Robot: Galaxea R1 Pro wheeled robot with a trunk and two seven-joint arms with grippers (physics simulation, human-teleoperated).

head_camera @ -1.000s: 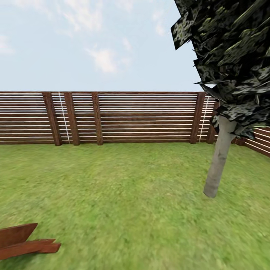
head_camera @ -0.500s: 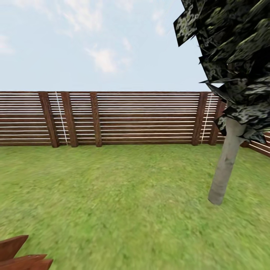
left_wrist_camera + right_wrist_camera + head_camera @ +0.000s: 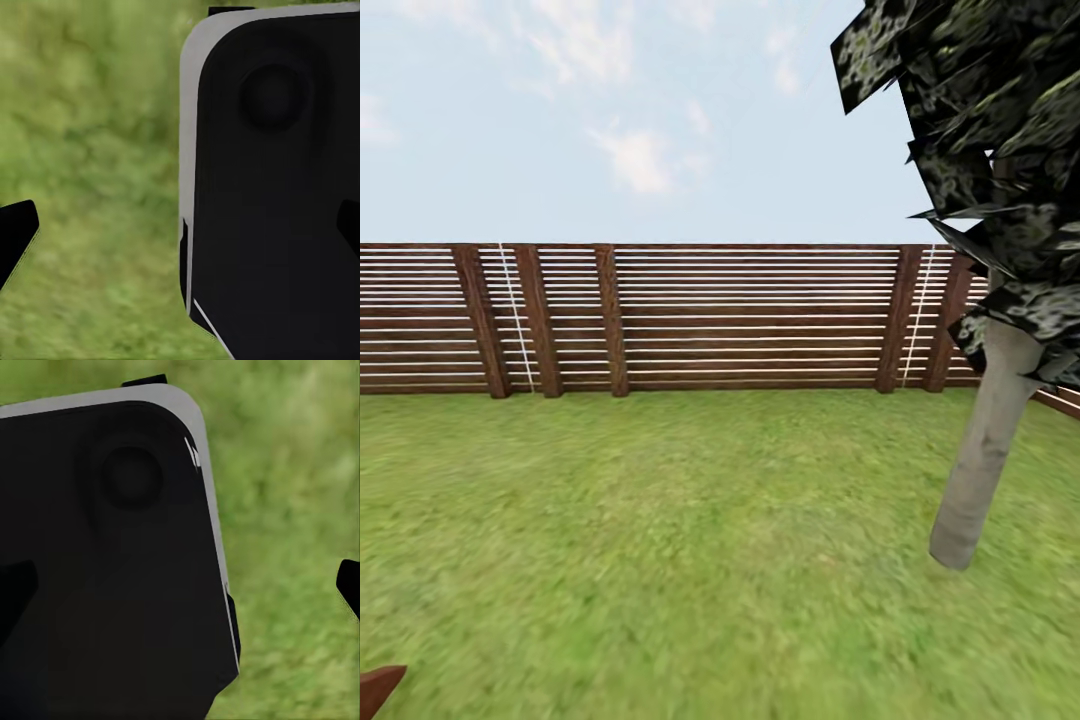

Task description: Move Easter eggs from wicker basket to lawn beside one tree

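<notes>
On lawn: tree crown cut off; fence behind.

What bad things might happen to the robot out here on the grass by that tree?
It might bump the tree, whose trunk stands close on the right of the head view. A brown wooden piece pokes in at the lower left corner, low enough to clip. And with only lawn and the fence ahead, and no basket or eggs among them, it may wander looking for them.
</notes>
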